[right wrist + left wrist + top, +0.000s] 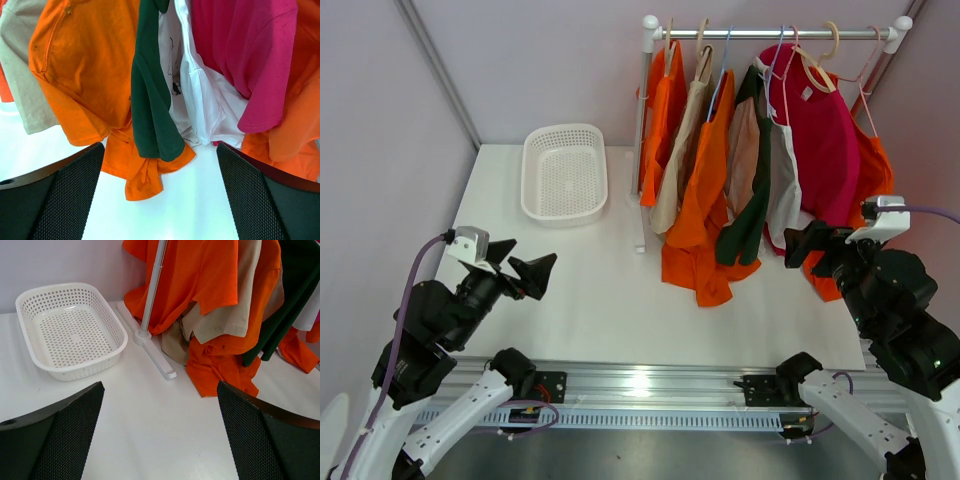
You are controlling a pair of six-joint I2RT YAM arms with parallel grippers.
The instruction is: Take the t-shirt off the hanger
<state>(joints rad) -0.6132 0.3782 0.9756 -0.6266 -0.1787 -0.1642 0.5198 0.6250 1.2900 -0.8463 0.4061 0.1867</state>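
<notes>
I am keeping my left end effector (528, 262) and right end effector (808, 256) spread wide, gripping nothing (both hovering above the white desk (600, 300)). The magenta fabric t-shirt (825, 140) is hanging on its pale curved hanger (815, 72) from the silver metal rail (770, 33), just ahead of my right end effector.

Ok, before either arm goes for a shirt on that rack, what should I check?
1. Left end effector open and empty: ok.
2. Right end effector open and empty: ok.
3. White perforated plastic basket empty: ok.
4. Magenta t-shirt hanging from the silver metal rail: ok.
5. Long orange t-shirt hem off the white table: not ok, it rests bunched there.
</notes>
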